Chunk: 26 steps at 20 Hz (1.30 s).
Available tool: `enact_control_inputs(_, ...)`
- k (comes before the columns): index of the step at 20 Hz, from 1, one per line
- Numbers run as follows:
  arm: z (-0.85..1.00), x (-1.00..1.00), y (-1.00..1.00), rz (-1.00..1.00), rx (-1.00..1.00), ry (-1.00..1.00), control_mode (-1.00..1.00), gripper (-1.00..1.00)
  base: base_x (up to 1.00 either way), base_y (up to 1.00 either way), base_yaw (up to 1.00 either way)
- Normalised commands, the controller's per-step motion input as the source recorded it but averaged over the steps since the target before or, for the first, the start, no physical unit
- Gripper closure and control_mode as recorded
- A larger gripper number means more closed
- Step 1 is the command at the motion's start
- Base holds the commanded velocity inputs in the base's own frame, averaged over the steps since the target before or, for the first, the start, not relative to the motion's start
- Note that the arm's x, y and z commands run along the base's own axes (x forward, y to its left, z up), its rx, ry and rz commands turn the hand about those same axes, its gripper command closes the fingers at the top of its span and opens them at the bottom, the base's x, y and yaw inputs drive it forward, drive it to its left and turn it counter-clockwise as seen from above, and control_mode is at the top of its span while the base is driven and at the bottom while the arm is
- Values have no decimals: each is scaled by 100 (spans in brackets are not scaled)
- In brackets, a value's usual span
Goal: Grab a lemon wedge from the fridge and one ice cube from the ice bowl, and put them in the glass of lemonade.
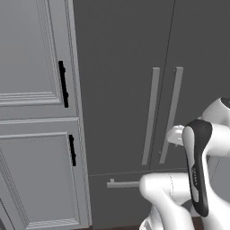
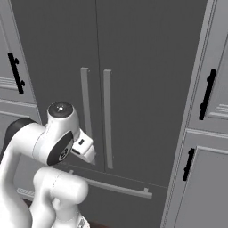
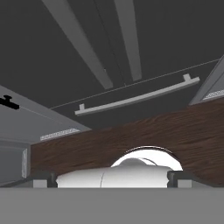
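In the left base view the fridge [image 1: 126, 81] fills the centre and right, both dark grey doors shut, its two pale vertical bar handles [image 1: 151, 116] side by side near the middle seam. A horizontal drawer handle [image 1: 122, 183] sits below them at about 6 o'clock. Panelled grey cupboards [image 1: 31, 112] with black handles stand at 9 o'clock. The white arm [image 1: 197, 170] rises from 4 o'clock, folded on itself, with a dark elbow cover upright and the wrist reaching toward the lower end of the right bar handle; whether it touches cannot be told.

In the right base view the fridge [image 2: 133, 67] again shows closed doors, with the bar handles [image 2: 107, 118] just left of centre and the drawer handle [image 2: 118, 187] slanting toward 6 o'clock. The arm [image 2: 49, 142] is bunched at 8 o'clock, a round joint cap on top and the hand block pointing downward beside the left bar handle. Grey cupboards [image 2: 209, 133] stand at 3 o'clock.

In the hand view the gripper [image 3: 113, 178] looks down and forward: its fingertips [image 3: 41, 179] sit far apart at 7 and 5 o'clock, jaws spread wide and holding nothing. A dark wood floor [image 3: 131, 140] crosses the middle, the fridge's drawer handle [image 3: 138, 97] and bar handles [image 3: 83, 41] above it.
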Motion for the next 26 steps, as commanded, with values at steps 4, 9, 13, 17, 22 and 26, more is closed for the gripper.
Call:
enact_control_inputs(4,0,15,0,0,0,0,-100,-100,0,0,0)
enact_control_inputs(9,0,33,0,0,0,0,-100,-100,0,0,0)
enact_control_inputs(13,0,43,0,0,0,0,-100,-100,0,0,0)
enact_control_inputs(17,0,60,0,0,0,0,-100,-100,0,0,0)
enact_control_inputs(22,0,82,5,0,-4,-4,-100,-100,0,0,0)
enact_control_inputs(26,-21,63,12,-1,-21,-24,-100,-100,0,0,0)
